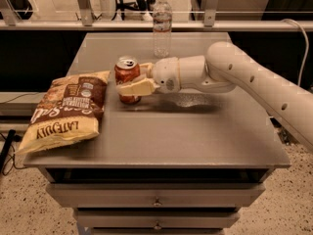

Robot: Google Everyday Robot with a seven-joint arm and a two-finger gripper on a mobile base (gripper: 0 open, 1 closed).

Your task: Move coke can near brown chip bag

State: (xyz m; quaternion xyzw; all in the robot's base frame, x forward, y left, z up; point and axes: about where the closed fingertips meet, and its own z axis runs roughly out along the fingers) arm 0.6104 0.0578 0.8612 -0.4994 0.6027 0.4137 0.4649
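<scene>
Transport looks nearly finished: the gripper [131,80], reaching in from the right, is clamped around the coke can [126,70], held upright low on the table [195,136] just beside the brown chip bag [68,109], leaving apparently only release and withdrawal.

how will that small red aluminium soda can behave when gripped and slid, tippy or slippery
The small red aluminium soda can stands upright and is taller than wide, so a high push would probably tip it. The gripper is shut around its middle, near the crinkled brown chip bag; the smooth thin metal may slip or dent if squeezed hard.
</scene>
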